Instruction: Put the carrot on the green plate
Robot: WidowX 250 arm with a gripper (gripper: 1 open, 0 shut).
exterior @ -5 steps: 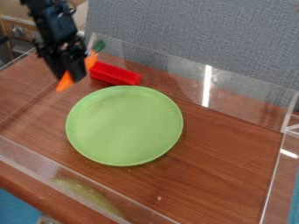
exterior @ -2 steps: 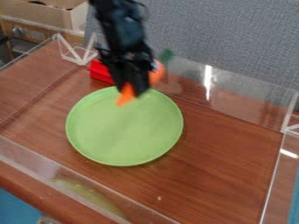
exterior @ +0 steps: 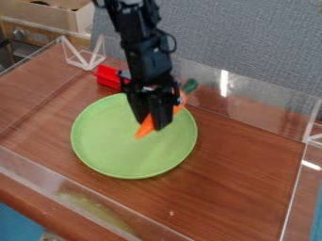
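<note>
1. Dark brown wooden table (exterior: 251, 169) fills most of the view, with a visible grain and some bright reflections.
2. Clear plastic walls (exterior: 258, 89) stand around the table on all sides.
3. Behind the back wall is a grey textured panel (exterior: 239, 33), and at the top left some cardboard boxes (exterior: 51, 11) show.
4. No brand, label or writing can be read anywhere.
5. On the table lies the green plate (exterior: 107, 146), round and plain.
6. A red block (exterior: 111, 75) lies behind the plate, partly hidden by the black arm.
7. The gripper (exterior: 153, 115) points down over the plate, its fingers pinching the carrot (exterior: 149, 125).
8. The carrot hangs over the middle of the plate, orange tip down; whether it touches the plate I cannot tell.
</note>
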